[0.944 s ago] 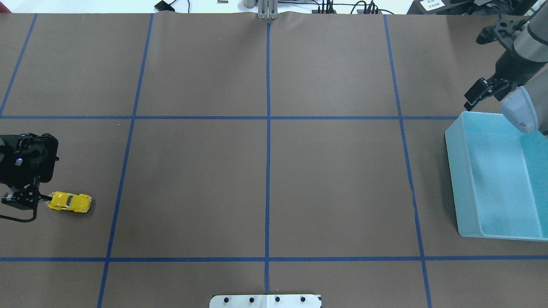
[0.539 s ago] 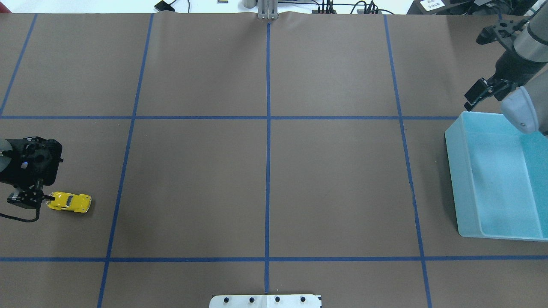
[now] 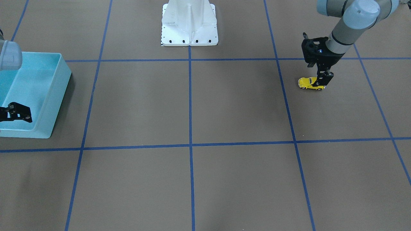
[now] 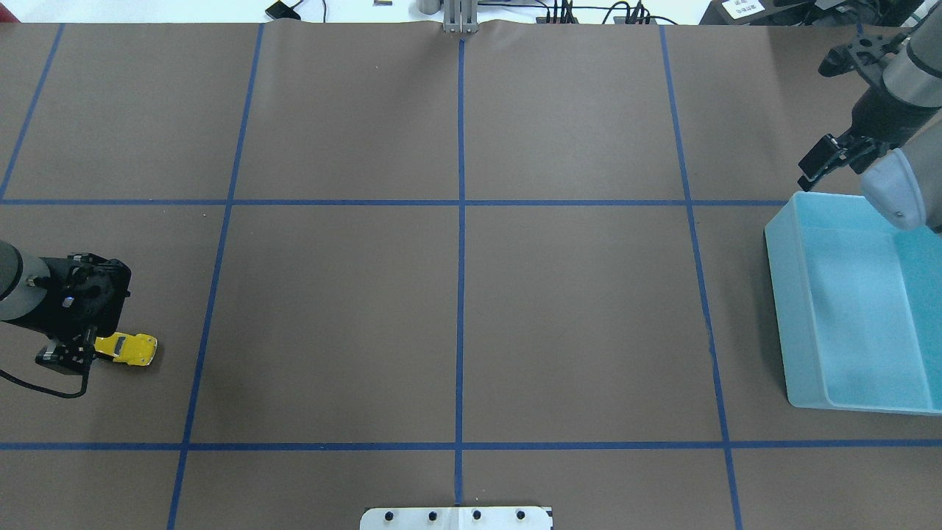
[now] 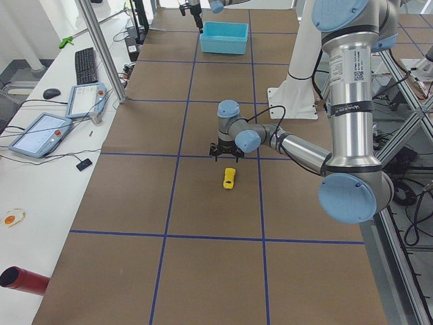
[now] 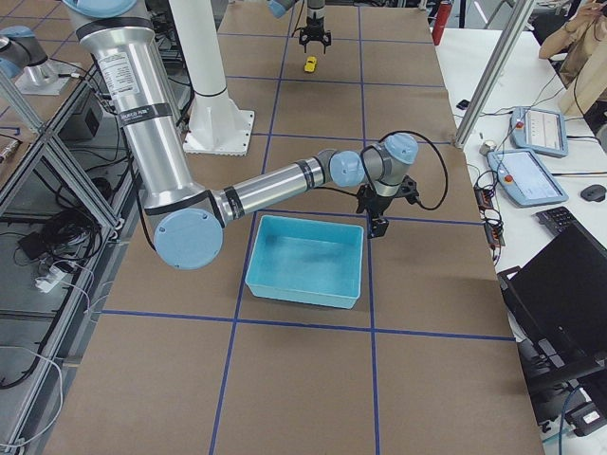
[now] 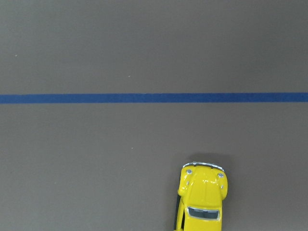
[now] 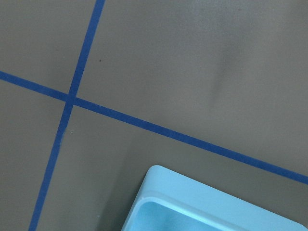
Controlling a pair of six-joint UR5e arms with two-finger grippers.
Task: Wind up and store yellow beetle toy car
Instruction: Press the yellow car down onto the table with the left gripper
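Overhead exterior view: the yellow beetle toy car (image 4: 131, 348) sits near the table's left edge, the left gripper (image 4: 81, 352) over its rear, jaw opening not discernible. It should probably clamp both flanks squarely, wheels pressed down for the pull-back.

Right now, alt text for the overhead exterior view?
Left end effector over the rear of a tiny yellow beetle toy car at far left; right end effector hovers beside an empty light-blue plastic bin at far right.
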